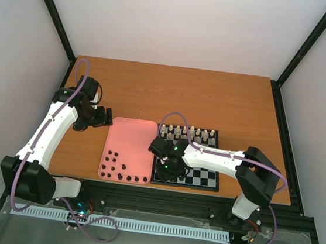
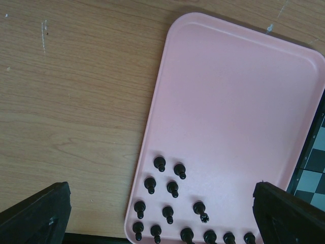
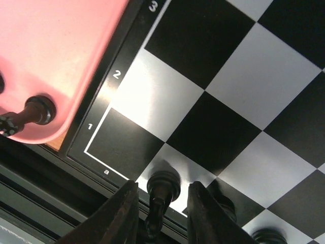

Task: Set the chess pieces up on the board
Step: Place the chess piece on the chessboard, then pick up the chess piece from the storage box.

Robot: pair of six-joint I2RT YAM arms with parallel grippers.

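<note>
Wooden table (image 1: 213, 98) | right gripper (image 3: 163, 184) unclenched, fingers (image 3: 122, 213) flanking black chess piece (image 3: 162, 192) at 6 o'clock, apparently clear of it | piece upright on board (image 3: 244, 101), long axis vertical | left gripper (image 2: 160, 203) spread, empty

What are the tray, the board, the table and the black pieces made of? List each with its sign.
Tray: pink plastic by the look, smooth and matt, with a moulded rounded rim. Board: glossy, probably plastic or lacquered; its checks throw back glare. Table: wood grain, possibly laminate, lightly scuffed. Black pieces: likely plastic, faint sheen.
</note>
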